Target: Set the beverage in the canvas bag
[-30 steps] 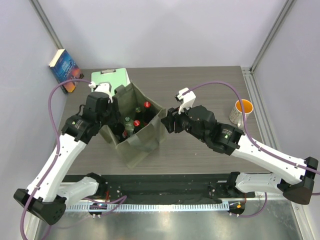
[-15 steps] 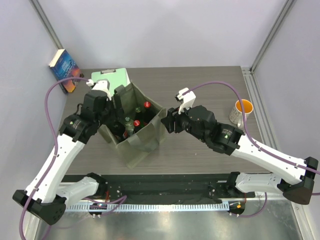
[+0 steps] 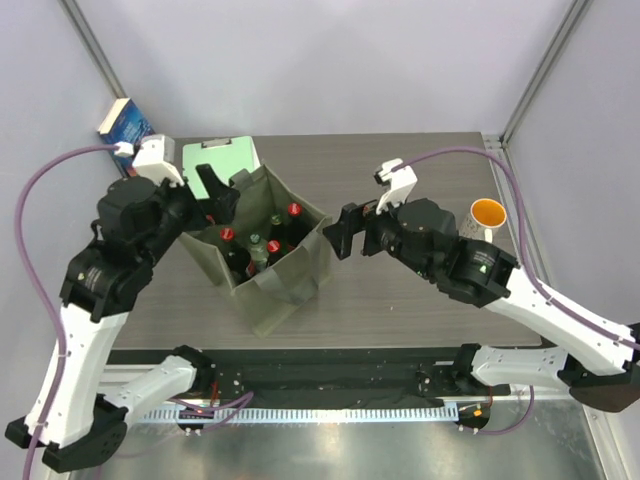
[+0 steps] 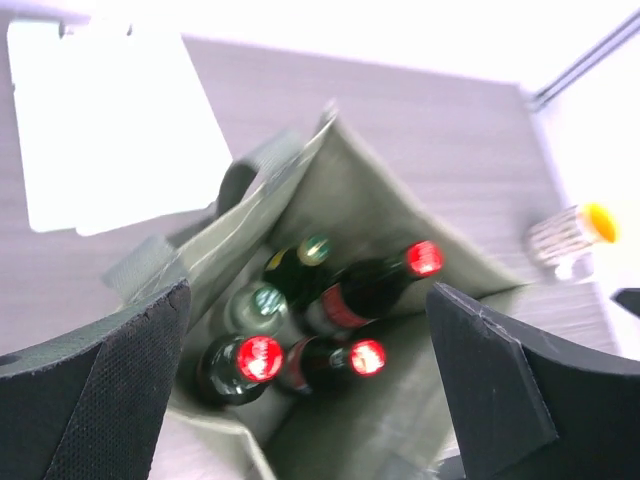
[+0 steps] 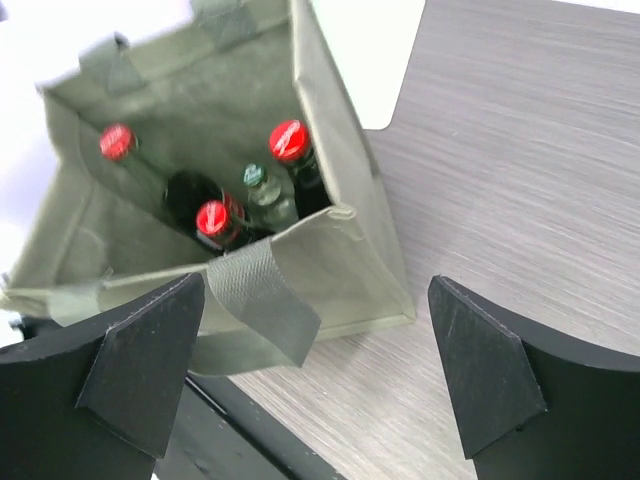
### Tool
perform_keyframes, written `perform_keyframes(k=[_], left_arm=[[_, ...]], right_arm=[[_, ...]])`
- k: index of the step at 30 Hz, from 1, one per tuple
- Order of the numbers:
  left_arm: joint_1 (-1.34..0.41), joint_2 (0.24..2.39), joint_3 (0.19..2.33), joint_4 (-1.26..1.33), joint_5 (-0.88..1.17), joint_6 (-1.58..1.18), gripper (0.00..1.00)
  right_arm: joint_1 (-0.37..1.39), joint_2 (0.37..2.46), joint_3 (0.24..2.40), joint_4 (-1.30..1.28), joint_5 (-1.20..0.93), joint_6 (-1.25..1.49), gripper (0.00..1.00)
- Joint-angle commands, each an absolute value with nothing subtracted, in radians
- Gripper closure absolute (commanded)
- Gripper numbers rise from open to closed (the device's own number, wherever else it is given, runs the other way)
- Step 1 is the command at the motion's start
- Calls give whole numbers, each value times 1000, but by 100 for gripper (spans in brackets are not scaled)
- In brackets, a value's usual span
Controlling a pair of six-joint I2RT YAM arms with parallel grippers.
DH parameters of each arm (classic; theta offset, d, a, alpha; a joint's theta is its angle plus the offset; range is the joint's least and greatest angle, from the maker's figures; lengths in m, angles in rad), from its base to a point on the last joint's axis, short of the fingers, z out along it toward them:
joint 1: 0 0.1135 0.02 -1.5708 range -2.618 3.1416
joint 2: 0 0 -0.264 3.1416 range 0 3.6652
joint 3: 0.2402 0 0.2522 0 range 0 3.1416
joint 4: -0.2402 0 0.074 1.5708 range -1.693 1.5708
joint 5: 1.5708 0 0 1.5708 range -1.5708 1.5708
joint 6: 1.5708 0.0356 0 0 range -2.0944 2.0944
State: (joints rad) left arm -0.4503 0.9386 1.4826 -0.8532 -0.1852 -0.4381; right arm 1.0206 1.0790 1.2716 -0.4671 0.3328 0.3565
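Note:
The olive-grey canvas bag stands open at the table's middle left. Several beverage bottles stand inside it, three with red caps and two with green caps. My left gripper hovers open over the bag's far left rim, looking down on the bottles, nothing between its fingers. My right gripper hangs open just off the bag's right side, above the near strap handle, also holding nothing.
A mint-green clipboard lies flat behind the bag. A blue book leans at the far left wall. A white cup with orange inside stands at the right edge. Bare wood-grain tabletop lies right of the bag.
Both grippers have opened wide and risen by the bag's rims: the left clearly, the right a little. The bag stays put.

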Motion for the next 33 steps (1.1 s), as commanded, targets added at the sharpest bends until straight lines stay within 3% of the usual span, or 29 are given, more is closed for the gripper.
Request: perform_keyframes(k=[1, 11, 17, 23, 33], left_arm=[[-453, 904, 1568, -827, -120, -431, 0], [-454, 787, 1468, -799, -60, -485, 0], [-453, 689, 1376, -854, -228, -503, 0], [-453, 646, 1335, -899, -160, -537, 0], [-454, 578, 1356, -879, -124, -575, 0]], right_arm=[[1022, 1042, 1380, -581, 475, 442, 0], [1022, 842, 1381, -690, 716, 508, 0], [1022, 693, 1341, -733, 804, 532, 0], [1020, 706, 1379, -839, 874, 577, 0], [1022, 799, 1431, -914, 789, 580, 0]])
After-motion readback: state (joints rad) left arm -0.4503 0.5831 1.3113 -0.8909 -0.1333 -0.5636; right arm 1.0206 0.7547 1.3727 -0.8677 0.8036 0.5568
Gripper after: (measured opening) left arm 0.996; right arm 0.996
